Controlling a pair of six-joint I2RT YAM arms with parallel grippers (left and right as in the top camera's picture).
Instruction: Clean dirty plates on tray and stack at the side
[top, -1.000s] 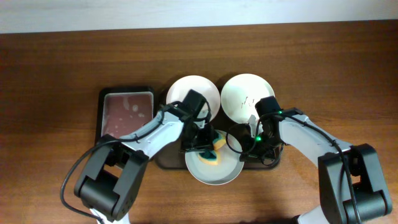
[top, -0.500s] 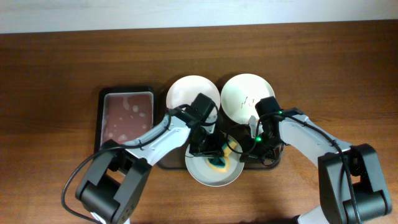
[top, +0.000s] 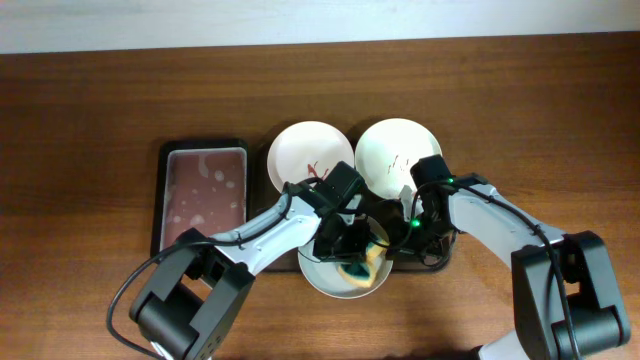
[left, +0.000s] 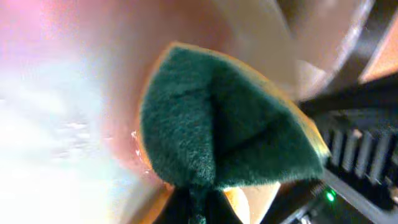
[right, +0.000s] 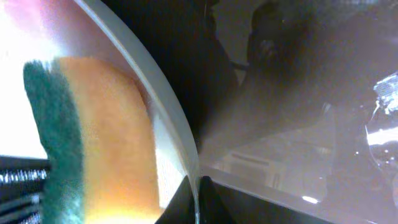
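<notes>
Tray (top: 258, 200): big and dark brown, with three white plates on it.
Front plate (top: 330, 278): at the tray's front edge, sticking out a bit over it.
Back left plate (top: 305, 150): at the tray's back left, red squiggles inside.
Back right plate (top: 395, 150): at the tray's back right, thin dark marks inside.
Sponge (left: 217, 124): green and yellow, folded, inside the front plate.
Left gripper (top: 352, 258): squeezing the sponge.
Right gripper (top: 400, 240): at the tray's front right, pinching the front plate's rim.
Small tray (top: 205, 190): just left of the tray, reddish inside.

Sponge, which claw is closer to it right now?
Left. The left claw is clamped on the sponge inside the front plate; the right claw pinches that plate's rim beside it.
</notes>
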